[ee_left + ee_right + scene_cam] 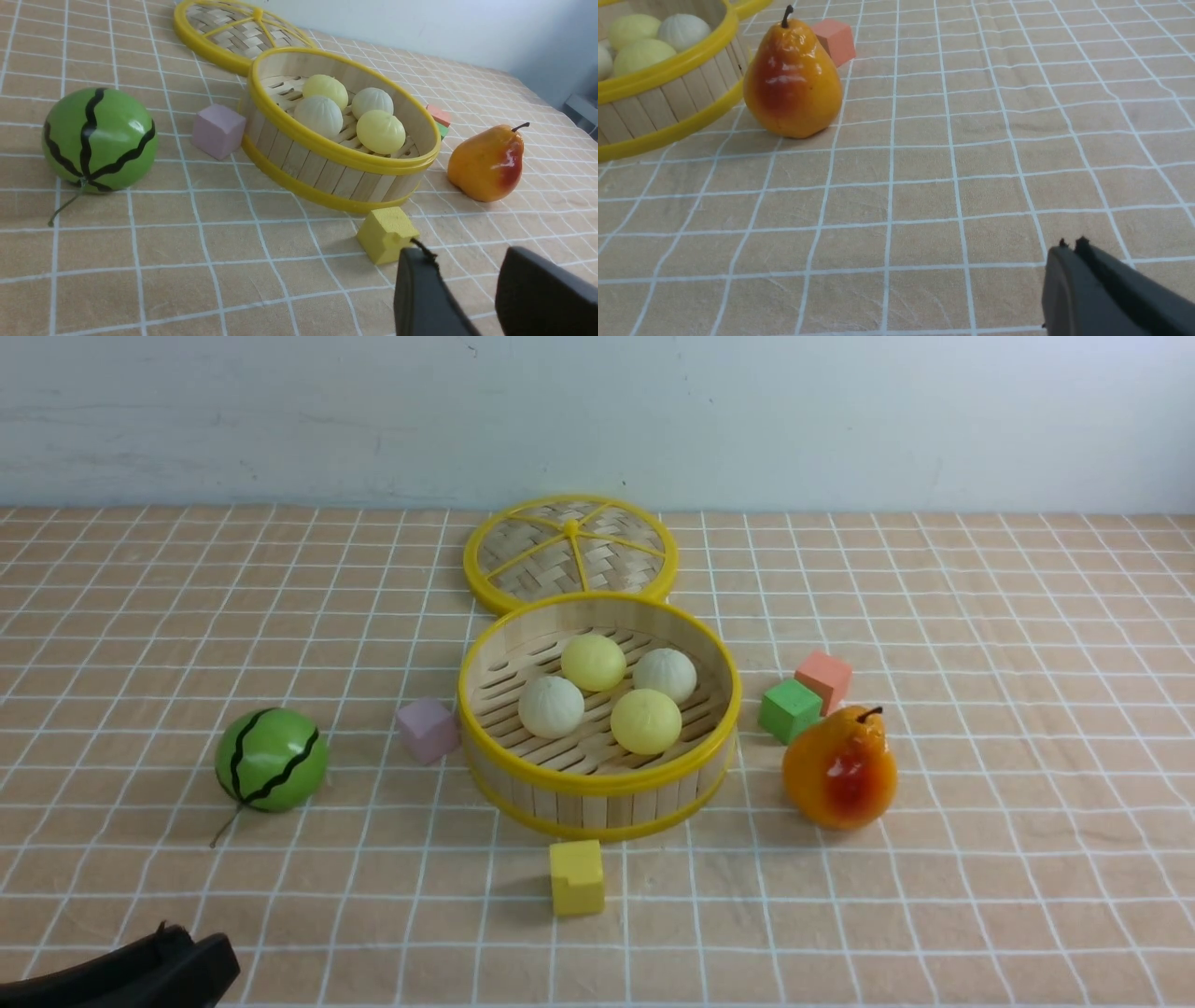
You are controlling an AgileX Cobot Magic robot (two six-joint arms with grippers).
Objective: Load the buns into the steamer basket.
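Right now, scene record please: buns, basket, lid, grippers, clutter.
buns: four, two off-white, two pale yellow, all inside the steamer basket
lid: woven disc lying flat behind the basket, off it
left gripper: open, empty, raised at the front left
right gripper: shut, empty
clutter: watermelon ball, pink cube, green cube, coral cube, pear
task state: looks complete

Staged lab test setup: bench (980, 896) under tan grid-checked cloth, bare pale wall (840, 411) behind. Toy props only: plastic pear (839, 768), watermelon ball (271, 759), foam cubes (576, 876) ahead of left gripper (467, 284).
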